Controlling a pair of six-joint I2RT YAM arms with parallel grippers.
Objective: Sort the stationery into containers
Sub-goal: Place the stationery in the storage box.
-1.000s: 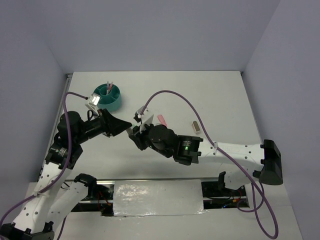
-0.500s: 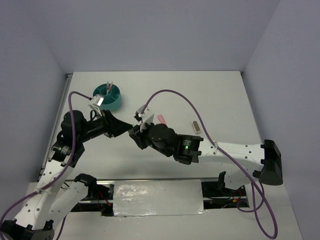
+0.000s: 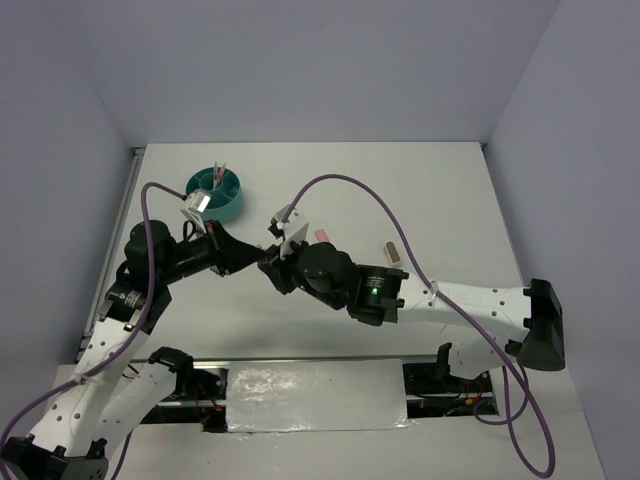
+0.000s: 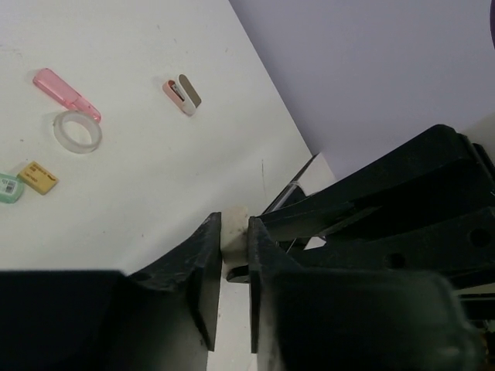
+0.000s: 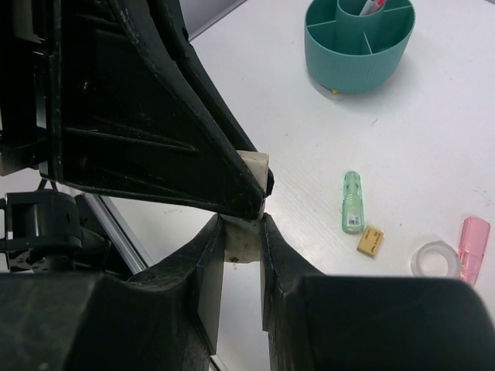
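The cream block [image 5: 254,166] is nearly swallowed: in the top view it is hidden where the two black grippers meet, toward 9 o'clock from the middle of the table [image 3: 430,190]. Only the wrist cameras catch it, a pale, square-edged sliver. The left gripper [image 4: 234,238] has its fingers drawn in narrow, pressing the block's two sides. The right gripper [image 5: 243,232] pinches the same block from the opposite end.

The teal organizer [image 3: 228,208] sits at 11 o'clock from that meeting point, pens [image 5: 370,6] poking from its centre cup, tips cut off. On the table lie a mint stick [image 5: 352,202], a brown block [image 5: 371,240], a tape ring [image 5: 435,259] and a pink piece [image 5: 473,236]. All but the pink piece are hidden from above by the right arm. A beige-and-brown piece [image 3: 391,254] rests at 3 o'clock.
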